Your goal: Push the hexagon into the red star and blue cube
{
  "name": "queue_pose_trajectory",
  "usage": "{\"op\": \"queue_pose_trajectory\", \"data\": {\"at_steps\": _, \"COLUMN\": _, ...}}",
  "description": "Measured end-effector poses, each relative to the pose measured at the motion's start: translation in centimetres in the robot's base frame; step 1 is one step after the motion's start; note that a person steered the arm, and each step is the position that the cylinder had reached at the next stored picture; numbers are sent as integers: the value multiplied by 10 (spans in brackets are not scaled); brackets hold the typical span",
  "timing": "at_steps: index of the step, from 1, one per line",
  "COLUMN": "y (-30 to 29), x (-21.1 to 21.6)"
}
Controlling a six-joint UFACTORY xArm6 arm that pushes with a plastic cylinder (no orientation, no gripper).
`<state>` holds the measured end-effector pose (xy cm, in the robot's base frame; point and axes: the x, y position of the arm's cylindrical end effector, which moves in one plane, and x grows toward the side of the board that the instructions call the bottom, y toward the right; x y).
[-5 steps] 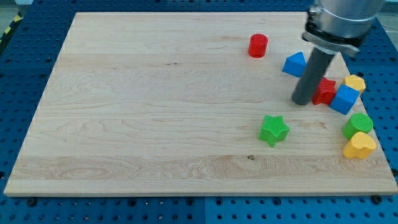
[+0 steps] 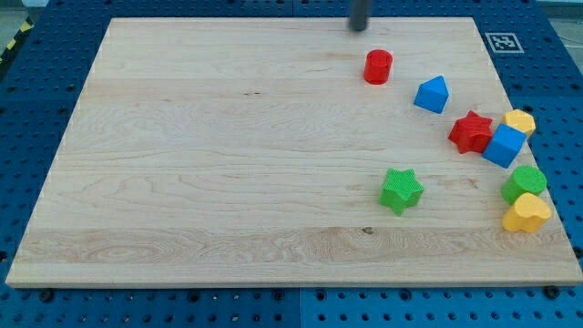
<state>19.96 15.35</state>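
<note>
The yellow hexagon (image 2: 519, 122) sits near the board's right edge, touching the upper right of the blue cube (image 2: 504, 145). The red star (image 2: 471, 132) touches the cube's left side. My tip (image 2: 359, 29) shows at the view's top, near the board's top edge. It stands above and to the left of the red cylinder (image 2: 378, 66), far from the hexagon, and touches no block.
A blue triangular block (image 2: 433, 94) lies up and left of the red star. A green star (image 2: 401, 190) lies lower on the board. A green cylinder (image 2: 525, 182) and a yellow heart (image 2: 526, 214) sit together near the right edge, below the cube.
The rod has left the red star's left side and moved up and left to the board's top edge. No block has visibly moved.
</note>
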Motion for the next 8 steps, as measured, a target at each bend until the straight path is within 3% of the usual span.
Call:
{"op": "queue_pose_trajectory", "data": {"at_steps": 1, "y": 118, "x": 3}}
{"op": "queue_pose_trajectory", "data": {"at_steps": 2, "y": 191, "x": 36}}
{"op": "queue_pose_trajectory", "data": {"at_steps": 4, "y": 192, "x": 52}}
{"op": "queue_pose_trajectory", "data": {"at_steps": 7, "y": 192, "x": 251}}
{"op": "queue_pose_trajectory", "data": {"at_steps": 8, "y": 192, "x": 238}}
